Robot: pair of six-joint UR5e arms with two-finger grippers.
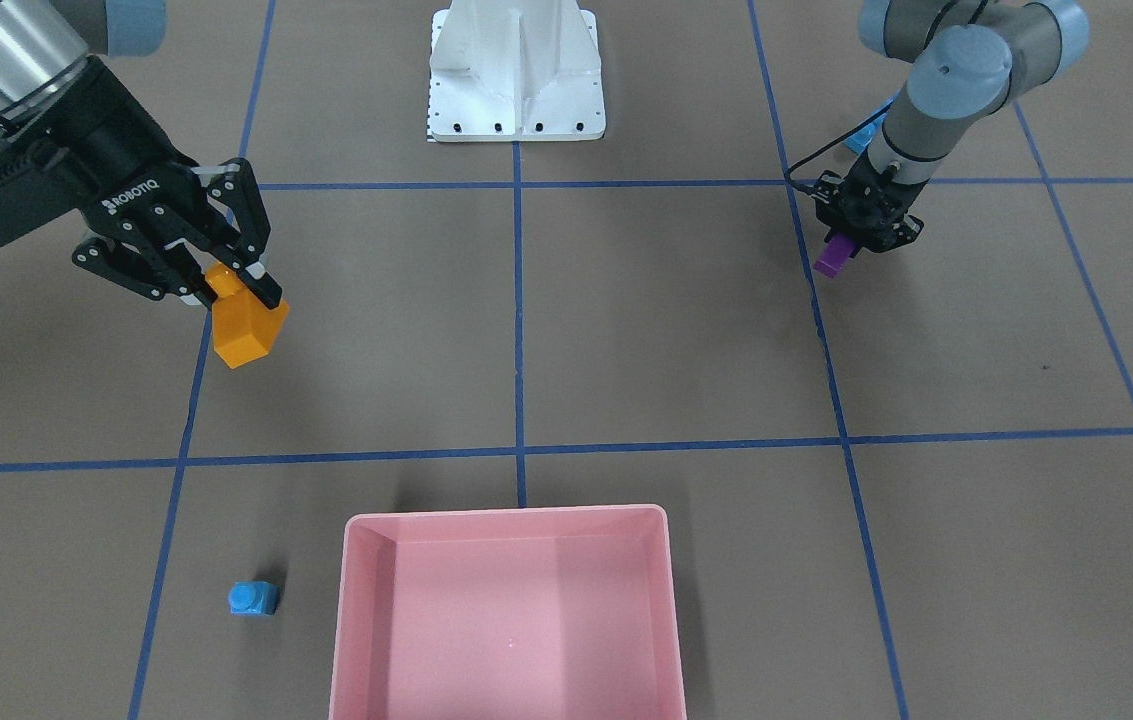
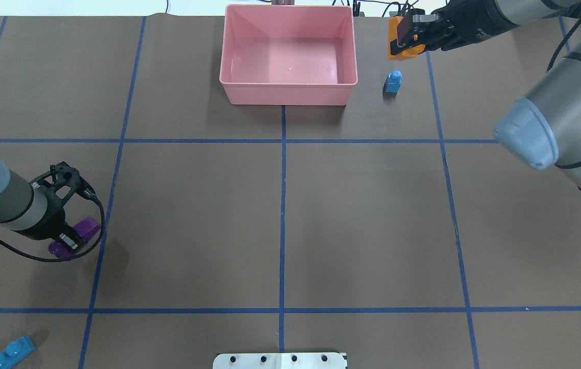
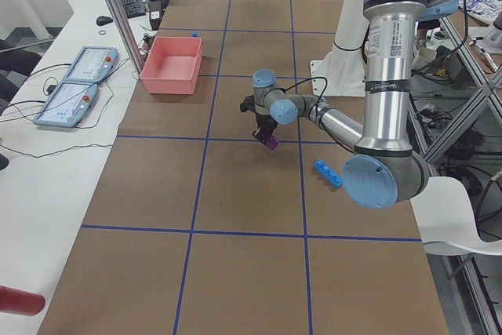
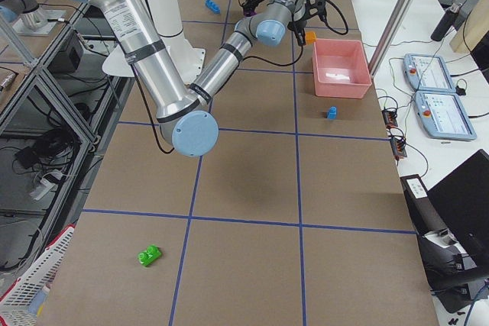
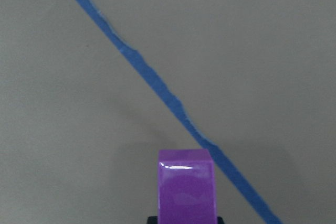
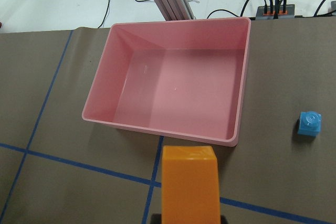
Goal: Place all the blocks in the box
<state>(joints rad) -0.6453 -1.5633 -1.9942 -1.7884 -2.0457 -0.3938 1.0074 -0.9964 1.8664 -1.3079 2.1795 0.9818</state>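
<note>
Apparently bound for the pink box (image 1: 506,514), the right claw (image 1: 241,285) pinches an orange brick (image 1: 248,335), the left claw (image 1: 848,243) a purple brick (image 1: 831,261).

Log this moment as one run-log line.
left claw: shut on purple block | right claw: shut on orange block, short of box | box: empty | loose: light-blue cube, light-blue bar, green block

Our right gripper (image 1: 244,283) hangs raised and tilted, its fingers clamped on the orange block (image 1: 248,335). Our left gripper (image 2: 68,241) points downward from a bent wrist, closed on the purple block (image 2: 86,227).
</note>
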